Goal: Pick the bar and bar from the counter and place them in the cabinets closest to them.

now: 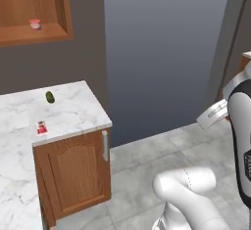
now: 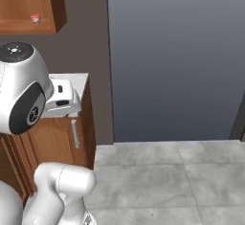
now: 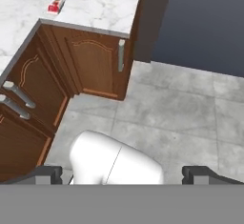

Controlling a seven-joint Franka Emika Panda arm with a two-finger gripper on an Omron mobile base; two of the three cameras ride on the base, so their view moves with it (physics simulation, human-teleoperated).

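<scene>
Currently the open, empty gripper (image 3: 122, 174) hangs over the floor, well apart from the counter (image 3: 95, 8). Seen from the hand, the white-and-red bar (image 3: 55, 5) lies far ahead and to the left, near the counter's front edge, long axis pointing away.

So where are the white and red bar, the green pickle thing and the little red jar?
bar (image 1: 41, 127): left base view, its red patch.
green pickle (image 1: 49, 97): left base view, its middle.
red jar (image 1: 35, 24): left base view, its body, on the cabinet shelf.
</scene>
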